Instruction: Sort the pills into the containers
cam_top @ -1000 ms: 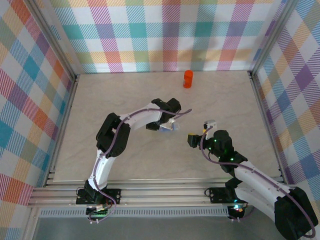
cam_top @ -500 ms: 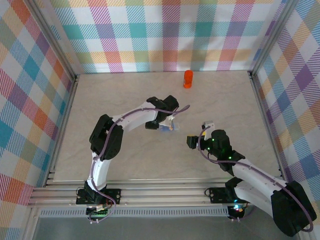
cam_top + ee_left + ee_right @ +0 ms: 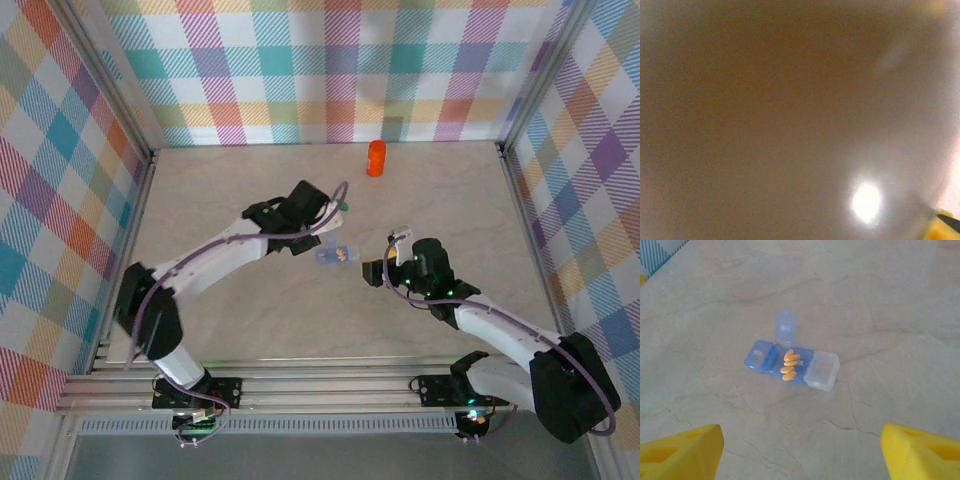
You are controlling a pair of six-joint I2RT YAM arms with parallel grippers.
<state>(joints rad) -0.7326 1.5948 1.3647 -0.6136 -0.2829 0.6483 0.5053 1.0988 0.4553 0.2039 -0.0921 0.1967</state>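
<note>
Swung left off the flat blue translucent box [image 3: 336, 256], the left tool [image 3: 318, 222] has a grip that cannot be told; the right tool [image 3: 802, 450] gapes wide.

Blue see-through box [image 3: 759, 359] with one clear-white end, orange pills [image 3: 789, 365]; orange bottle [image 3: 376, 158] at twelve o'clock; beige veined table [image 3: 220, 200]; pastel plaid walls [image 3: 300, 70].

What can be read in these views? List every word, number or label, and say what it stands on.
No text can be quoted as legible.
Lids of the blue pill box: faint raised marks, too blurred to read.
The orange bottle: too small to tell whether it has a label.
</note>
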